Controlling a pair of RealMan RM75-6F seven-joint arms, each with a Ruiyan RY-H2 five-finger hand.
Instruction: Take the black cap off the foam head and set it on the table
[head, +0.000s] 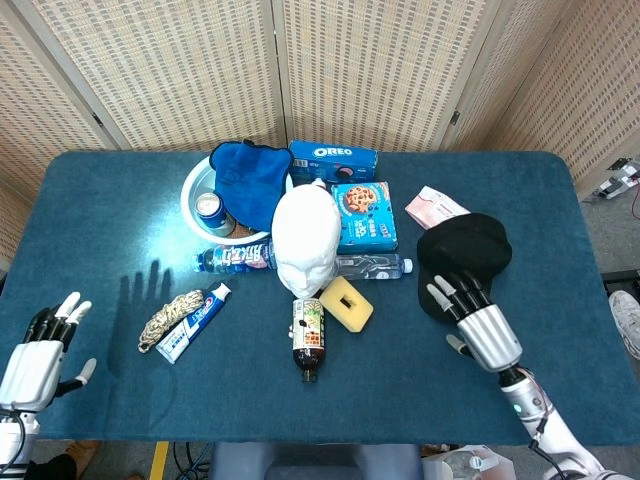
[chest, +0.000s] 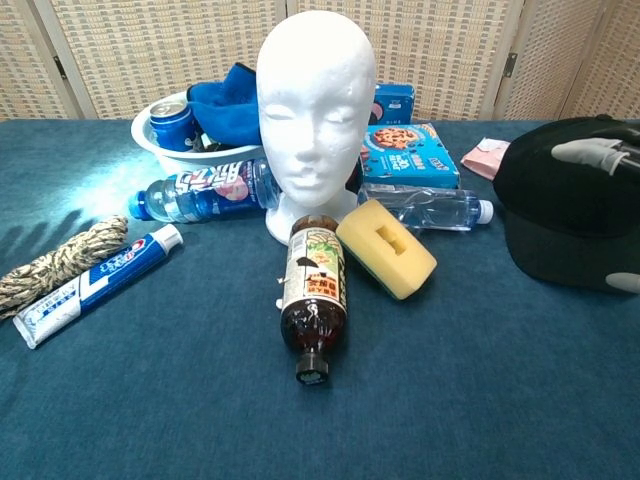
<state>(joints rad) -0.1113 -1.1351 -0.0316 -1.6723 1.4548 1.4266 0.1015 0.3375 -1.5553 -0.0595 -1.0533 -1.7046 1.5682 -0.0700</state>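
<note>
The white foam head (head: 305, 235) (chest: 315, 110) stands bare at the table's middle. On the blue cloth to its right lies the black cap (head: 466, 250) (chest: 570, 205). My right hand (head: 478, 325) is just nearer than the cap, its straight, spread fingers (head: 446, 291) (chest: 592, 150) lying over the cap's near edge and the thumb held apart from it. It grips nothing. At the near left corner my left hand (head: 38, 352) hovers with fingers apart, empty; the chest view does not show it.
A pink packet (head: 432, 206) lies behind the cap. Around the foam head are a yellow sponge (head: 346, 303), a brown bottle (head: 308, 338), a clear bottle (head: 372, 265), cookie boxes (head: 362, 214), toothpaste (head: 194, 321), rope (head: 168, 317) and a white bowl (head: 192, 195) with a blue cloth.
</note>
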